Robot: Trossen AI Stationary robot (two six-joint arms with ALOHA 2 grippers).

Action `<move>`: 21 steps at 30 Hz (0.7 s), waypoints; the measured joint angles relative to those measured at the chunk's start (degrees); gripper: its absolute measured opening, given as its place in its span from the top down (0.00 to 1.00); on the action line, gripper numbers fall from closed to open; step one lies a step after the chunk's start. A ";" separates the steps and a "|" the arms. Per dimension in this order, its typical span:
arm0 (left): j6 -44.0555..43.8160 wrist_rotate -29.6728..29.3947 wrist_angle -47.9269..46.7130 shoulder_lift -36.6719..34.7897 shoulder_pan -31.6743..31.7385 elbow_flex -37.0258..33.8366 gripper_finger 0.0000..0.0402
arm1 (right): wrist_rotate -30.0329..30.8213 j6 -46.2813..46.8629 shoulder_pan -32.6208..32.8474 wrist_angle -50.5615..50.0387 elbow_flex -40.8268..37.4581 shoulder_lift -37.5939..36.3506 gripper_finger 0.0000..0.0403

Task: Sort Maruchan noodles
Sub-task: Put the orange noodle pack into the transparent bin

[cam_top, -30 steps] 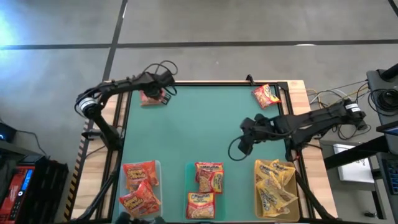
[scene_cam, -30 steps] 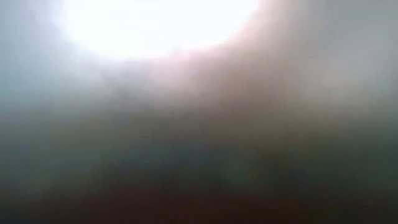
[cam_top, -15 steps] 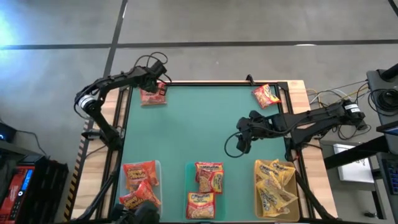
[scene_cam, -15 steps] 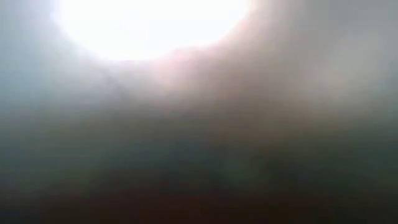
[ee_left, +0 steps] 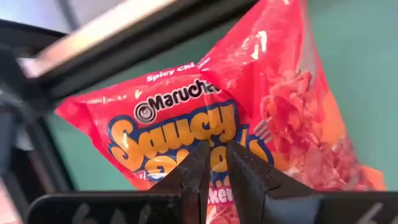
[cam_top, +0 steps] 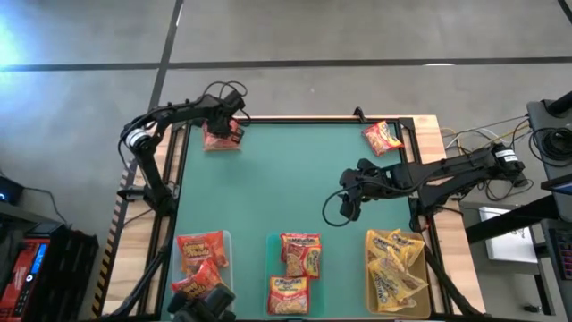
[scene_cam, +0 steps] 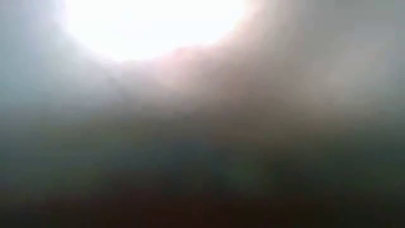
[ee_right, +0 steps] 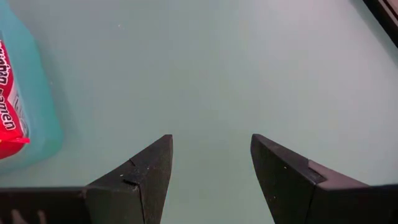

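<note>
The red packet [cam_top: 221, 135] sits at the far left corner of the green table [cam_top: 295, 179], right up against the dark frame rail. It's a Maruchan "Saucy" one, label facing up. In the left wrist view [ee_left: 249, 112] it lies crooked, one corner poking up toward the table's middle and its printed name running slantwise. It's close to square, so I can't really call a long axis on it.

The left gripper [cam_top: 225, 114] is directly over that packet, and its fingers [ee_left: 198, 168] are pinched nearly together with just a thin slit between them, right at the wrapper. It doesn't look like they've nipped the plastic, so I wouldn't call it clamped on the red packet.

Another packet [cam_top: 382, 138], orange-red, lies at the far right corner, tilted diagonally.

Along the near edge there are three bins: red packets in the left bin [cam_top: 225, 240], orange-red ones in the middle bin [cam_top: 270, 246], and yellow ones in the right bin [cam_top: 368, 240].

The right gripper [cam_top: 350, 207] hovers over bare table right of centre, its fingers [ee_right: 273, 168] spread apart with nothing between them.

The low view is a blurry glare, useless.
</note>
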 joint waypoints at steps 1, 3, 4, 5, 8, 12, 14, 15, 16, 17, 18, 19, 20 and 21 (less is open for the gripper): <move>0.47 1.52 -0.56 0.00 -0.24 0.48 0.90 | 0.00 -0.01 0.00 -0.02 0.00 0.00 0.49; 1.92 5.20 -1.84 0.00 -0.90 1.19 0.90 | 0.00 -0.17 0.00 -0.02 -0.01 0.00 0.49; 2.13 6.60 -2.22 0.00 -1.32 1.37 0.90 | 0.00 -0.54 0.00 -0.04 -0.02 0.00 0.49; 2.19 7.91 -2.69 0.00 -1.85 1.46 0.90 | 0.00 -1.13 0.00 -0.01 -0.02 0.00 0.49; 2.63 9.86 -3.31 0.00 -4.17 1.39 0.90 | 0.00 -2.14 0.00 0.06 -0.01 0.00 0.49; 2.77 10.41 -4.01 0.00 -9.01 0.89 0.90 | 0.00 -2.44 0.00 0.13 -0.01 0.00 0.49; 2.81 10.77 -3.96 0.00 -11.76 0.89 0.90 | 0.00 -2.50 0.00 0.13 0.00 0.00 0.49; 2.81 10.99 -3.96 0.00 -13.23 0.89 0.90 | 0.00 -2.53 0.00 0.13 -0.01 0.00 0.49; 2.81 11.44 -3.95 0.00 -14.57 0.89 0.90 | 0.00 -2.53 0.00 0.13 -0.02 0.00 0.49; 2.82 12.30 -3.94 0.00 -15.84 0.91 0.90 | 0.00 -2.47 0.00 0.13 -0.01 0.00 0.49; 2.82 13.19 -3.87 0.00 -17.16 0.94 0.90 | 0.00 -2.39 0.00 0.13 -0.02 0.00 0.49; 2.81 13.99 -3.64 -0.02 -18.37 0.94 0.90 | 0.00 -2.39 0.02 0.13 -0.02 0.00 0.49; 2.82 14.66 -3.37 -0.02 -19.63 0.94 0.90 | 0.00 -2.39 0.02 0.13 0.00 0.00 0.49; 2.78 15.19 -2.98 -0.02 -20.91 0.94 0.90 | 0.00 -2.42 0.02 0.13 0.00 0.00 0.49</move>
